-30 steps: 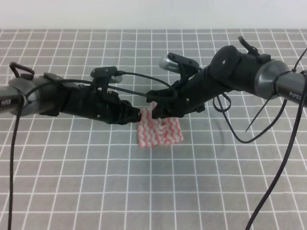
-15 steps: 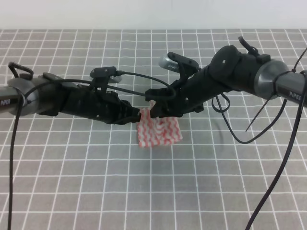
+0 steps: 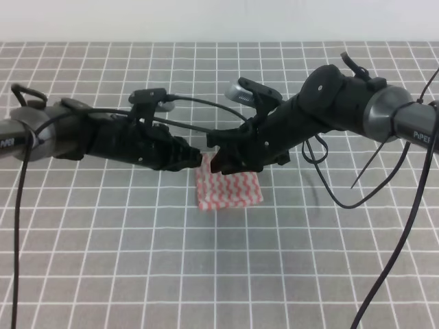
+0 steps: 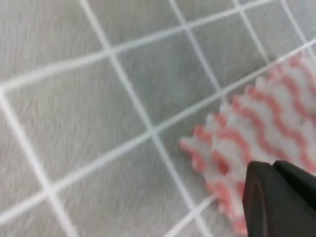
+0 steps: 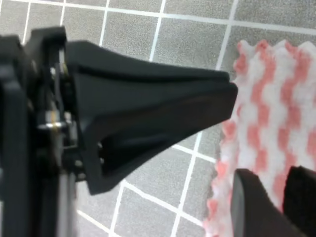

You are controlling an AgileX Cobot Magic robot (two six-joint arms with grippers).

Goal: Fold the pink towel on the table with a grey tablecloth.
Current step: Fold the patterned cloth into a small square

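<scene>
Pink towel [image 3: 228, 188]: flat on grey tabletop [image 3: 137, 260]. Left hand [image 3: 199, 159], right hand [image 3: 215, 162]: at its far edge, grip unreadable. I would lift both corners evenly.

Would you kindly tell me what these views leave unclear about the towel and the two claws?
- Exterior high: the pink towel's far edge is hidden behind the left claw and right claw, so any grip is unclear.
- Left wrist: blurred; the claw's tip is cut off by the frame's corner.
- Right wrist: the towel runs off the right edge.
</scene>
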